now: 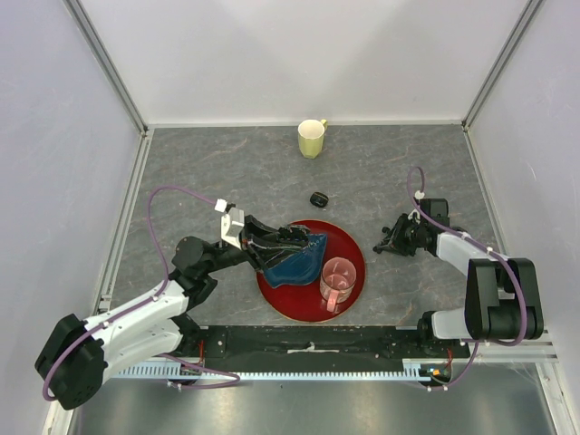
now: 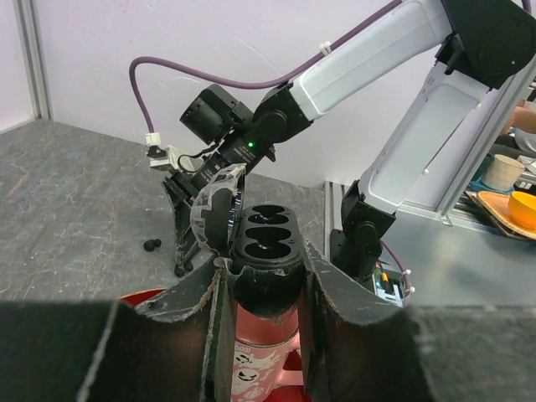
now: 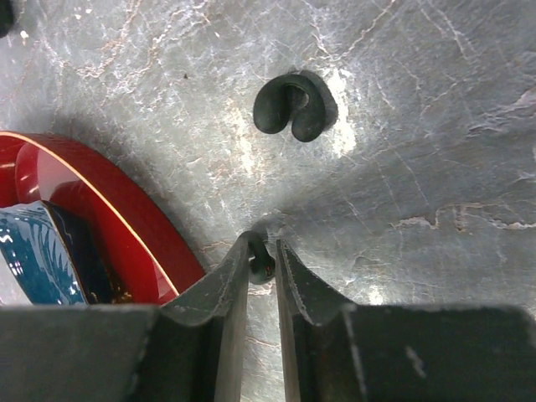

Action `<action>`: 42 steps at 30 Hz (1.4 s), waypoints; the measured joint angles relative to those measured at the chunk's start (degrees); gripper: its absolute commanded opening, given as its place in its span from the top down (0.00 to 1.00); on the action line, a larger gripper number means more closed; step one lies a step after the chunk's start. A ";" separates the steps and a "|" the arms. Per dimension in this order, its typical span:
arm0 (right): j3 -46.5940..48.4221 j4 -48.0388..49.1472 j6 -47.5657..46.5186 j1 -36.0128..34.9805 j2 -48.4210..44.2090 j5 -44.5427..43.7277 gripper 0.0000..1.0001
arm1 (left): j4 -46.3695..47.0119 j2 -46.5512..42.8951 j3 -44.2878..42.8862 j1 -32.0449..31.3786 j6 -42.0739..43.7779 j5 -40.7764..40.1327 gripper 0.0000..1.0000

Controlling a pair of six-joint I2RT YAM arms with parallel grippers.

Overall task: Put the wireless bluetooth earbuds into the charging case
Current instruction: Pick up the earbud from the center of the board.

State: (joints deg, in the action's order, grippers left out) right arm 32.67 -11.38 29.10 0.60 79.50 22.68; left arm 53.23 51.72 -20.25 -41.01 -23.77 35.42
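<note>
Right claw (image 3: 262, 254) about to pinch earbud (image 3: 264, 268), left claw (image 2: 265, 266) gripping open case (image 2: 268, 239)

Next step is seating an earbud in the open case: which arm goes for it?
Right. The right gripper is about to pinch a tiny black earbud on the grey table; the left gripper is busy holding the open black charging case, sockets empty.

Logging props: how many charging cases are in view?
2. One open case in the left claw over the red plate; another case on the table behind it. More may be hidden.
</note>
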 measured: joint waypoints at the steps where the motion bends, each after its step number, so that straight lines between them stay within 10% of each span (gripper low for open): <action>1: -0.07 0.07 0.02 0.00 -0.28 0.07 0.80 | 0.00 0.07 -0.02 0.00 0.00 -0.07 0.98; 22: -0.42 1.51 -0.02 -2.27 0.07 3.13 0.94 | -0.50 0.90 0.00 0.00 -0.85 -0.83 0.98; 42: 0.42 1.44 -1.99 -7.61 0.09 -2.27 0.85 | -0.87 1.81 0.00 0.00 -1.27 -0.83 0.98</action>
State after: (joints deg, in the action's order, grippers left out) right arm 33.08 -9.93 27.11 -7.01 79.59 20.40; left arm 52.36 53.54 -20.25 -41.01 -25.04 34.59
